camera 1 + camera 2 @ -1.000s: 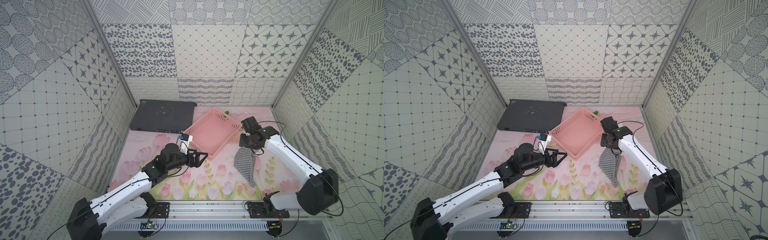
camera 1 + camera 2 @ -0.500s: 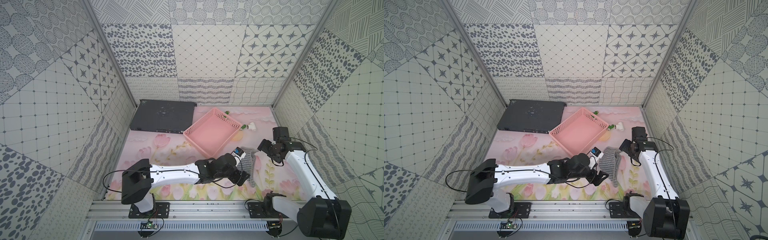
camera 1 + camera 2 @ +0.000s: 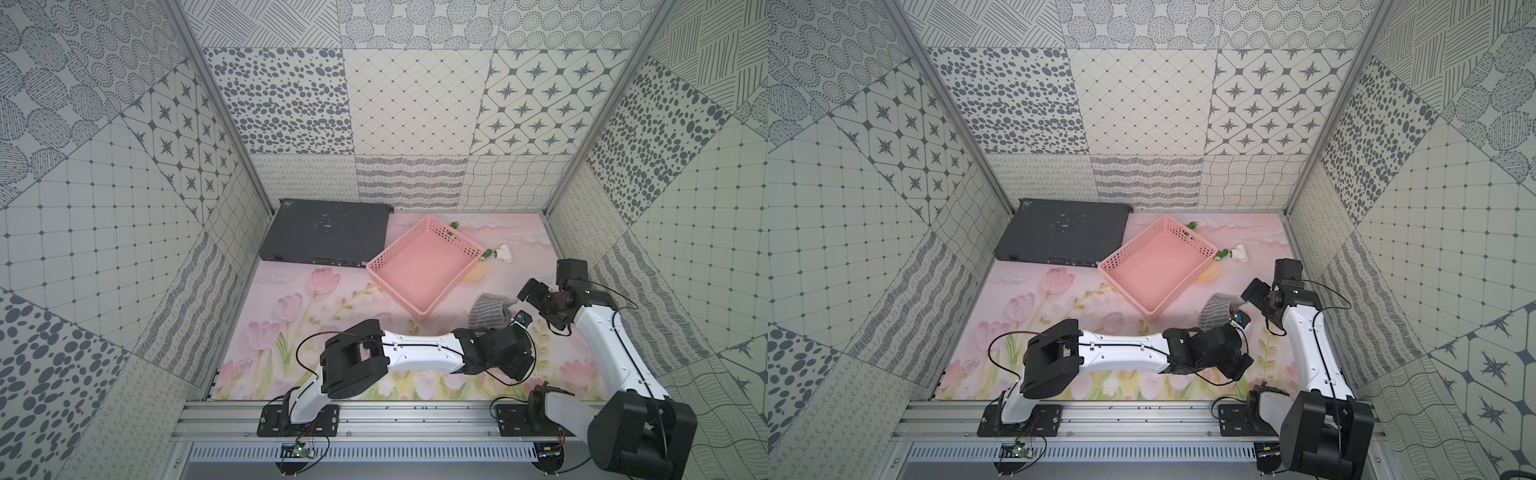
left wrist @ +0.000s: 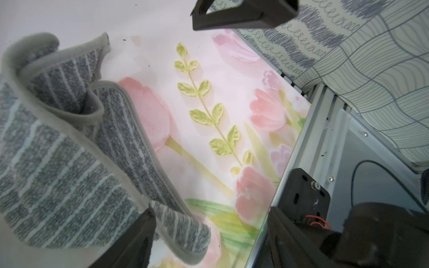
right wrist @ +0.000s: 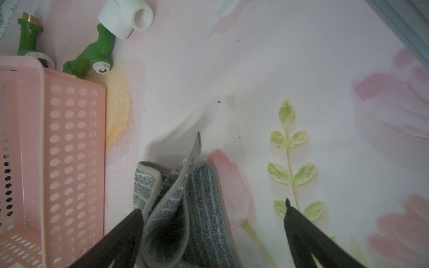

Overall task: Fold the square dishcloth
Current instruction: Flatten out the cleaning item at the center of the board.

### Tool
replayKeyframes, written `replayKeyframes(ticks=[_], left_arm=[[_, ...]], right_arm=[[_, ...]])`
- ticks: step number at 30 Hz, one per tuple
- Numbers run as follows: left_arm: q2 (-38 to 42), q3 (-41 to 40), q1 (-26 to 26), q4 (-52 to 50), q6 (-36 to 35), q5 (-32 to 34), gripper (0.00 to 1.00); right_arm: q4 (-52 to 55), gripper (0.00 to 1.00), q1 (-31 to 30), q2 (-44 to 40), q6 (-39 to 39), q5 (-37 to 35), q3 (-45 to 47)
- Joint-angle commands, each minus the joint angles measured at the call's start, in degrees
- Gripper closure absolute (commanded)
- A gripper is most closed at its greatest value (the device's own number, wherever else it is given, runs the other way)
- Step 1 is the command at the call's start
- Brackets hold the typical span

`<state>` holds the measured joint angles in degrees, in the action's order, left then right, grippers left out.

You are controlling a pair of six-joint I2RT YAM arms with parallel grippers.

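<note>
The square dishcloth (image 4: 69,162) lies crumpled on the tulip-printed surface (image 4: 232,92), its pale-edged folds standing up. One corner rests against a finger (image 4: 130,241) of the left tool (image 4: 173,113), whose jaws stand wide apart and grip nothing. The right tool (image 5: 213,205) points at the same cloth with its jaws likewise spread wide and nothing held. One of its fingers (image 5: 120,236) is beside the folds and the other is over a printed leaf sprig (image 5: 290,162). In both top views the square dishcloth (image 3: 488,312) sits between the two wrists, with the left arm stretched across the surface to reach it. It is near the closest corner of the pink basket (image 3: 397,241) but apart from it. Green pipe fittings (image 5: 92,55) and a white fitting (image 5: 126,19) lie just beside the basket's far side. A dark flat case (image 3: 328,230) sits at the back corner.
</note>
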<state>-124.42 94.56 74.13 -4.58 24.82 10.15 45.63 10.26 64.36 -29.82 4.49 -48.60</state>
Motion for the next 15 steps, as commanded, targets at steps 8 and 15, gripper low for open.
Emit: replayKeyframes(ticks=[8,15], left_arm=[[-2.5,0.1,-0.9,-9.1,6.9,9.0,0.26],[1.0,-5.7,-1.4,-7.3,8.4,12.0,0.21]], right_arm=[[-3.2,0.03,0.3,-0.3,3.1,4.7,1.1],[-4.2,0.03,0.3,-0.1,3.3,6.8,1.5]])
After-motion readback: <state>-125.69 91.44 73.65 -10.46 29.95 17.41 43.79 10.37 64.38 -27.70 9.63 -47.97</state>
